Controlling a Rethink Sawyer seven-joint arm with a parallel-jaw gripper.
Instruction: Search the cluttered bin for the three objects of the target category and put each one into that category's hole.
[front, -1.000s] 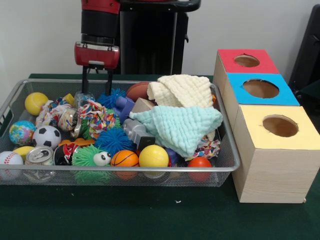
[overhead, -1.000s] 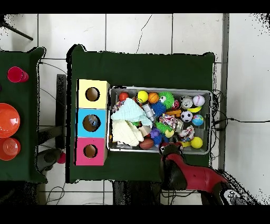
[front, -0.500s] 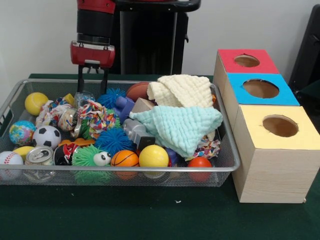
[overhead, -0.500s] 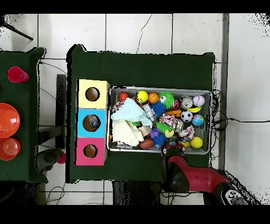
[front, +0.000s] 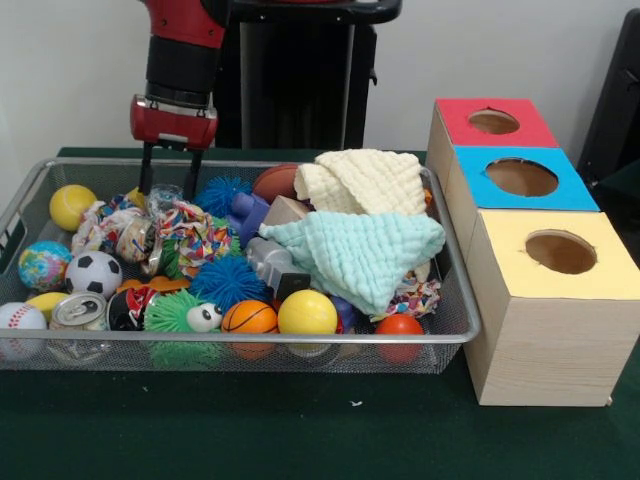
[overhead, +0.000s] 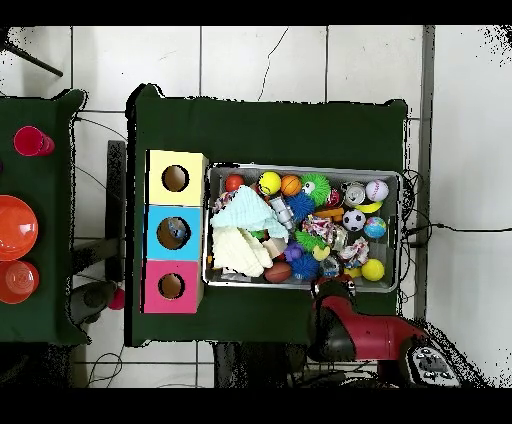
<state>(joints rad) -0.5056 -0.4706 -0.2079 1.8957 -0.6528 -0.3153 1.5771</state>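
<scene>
A wire bin (front: 250, 338) holds a jumble of toys. Among them are a soccer ball (front: 93, 273), a mini basketball (front: 248, 317), two yellow balls (front: 307, 313), a baseball (front: 20, 318), a globe ball (front: 43, 264), spiky balls (front: 228, 280), rope toys (front: 195, 238) and a can (front: 78, 310). A cream cloth (front: 365, 180) and a mint cloth (front: 365, 250) cover the bin's right part. My gripper (front: 168, 185) hangs open and empty over the bin's far left rim, above the rope toys. In the overhead view the gripper (overhead: 333, 290) sits at the bin's (overhead: 305, 167) lower edge.
Right of the bin stands a wooden box with a red hole (front: 493, 121), a blue hole (front: 521, 177) and a yellow hole (front: 560, 252) on top. A side table with orange bowls (overhead: 15, 228) and a red cup (overhead: 30, 141) shows at the overhead view's left.
My gripper has slid left along the bin's far rim in the front view, still open and empty. Nothing in the bin has moved.
</scene>
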